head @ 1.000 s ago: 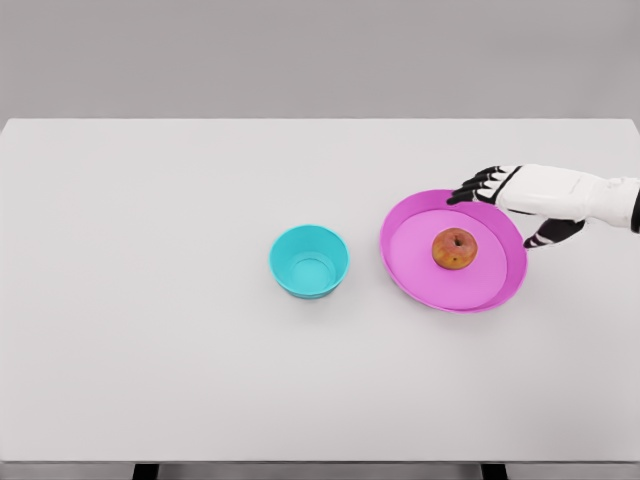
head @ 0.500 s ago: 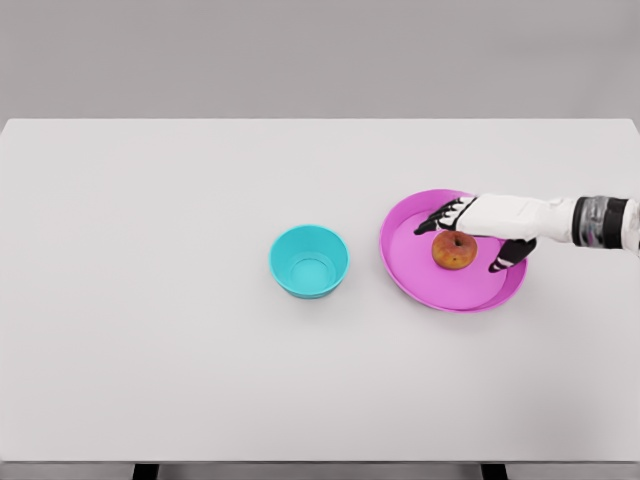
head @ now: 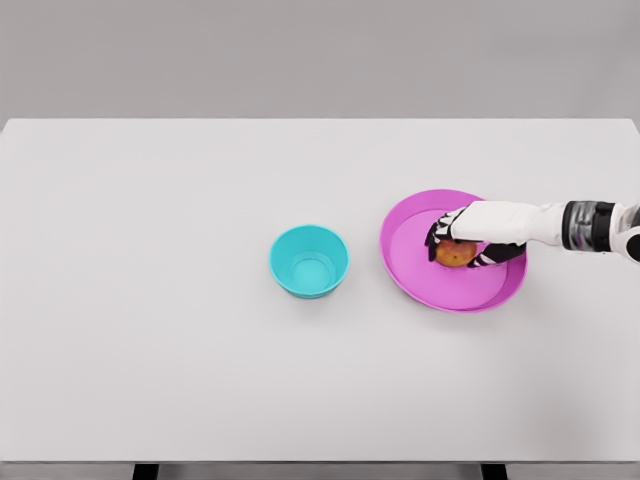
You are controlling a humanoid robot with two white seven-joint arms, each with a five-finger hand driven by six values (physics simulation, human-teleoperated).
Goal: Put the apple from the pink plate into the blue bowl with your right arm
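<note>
head view: the right hand (head: pixel 468 236) reaches in from the right edge, its white forearm level above the table (head: pixel 150 380). the hand sits over the apple (head: pixel 455 254), with the dark fingers (head: pixel 436 234) curled down on the apple's left side and the thumb wrapped along its near right side; the hand is closed around the fruit. only a small orange-red patch of the apple shows beneath the palm. the apple lies on the pink plate (head: pixel 420 285), at about the plate's middle; whether it is lifted off the plate surface cannot be told. the blue bowl (head: pixel 309 261) stands upright just left of the plate, apart from it, and holds nothing. plate and bowl both rest on the white table, the bowl near the centre. the left arm does not show.
</note>
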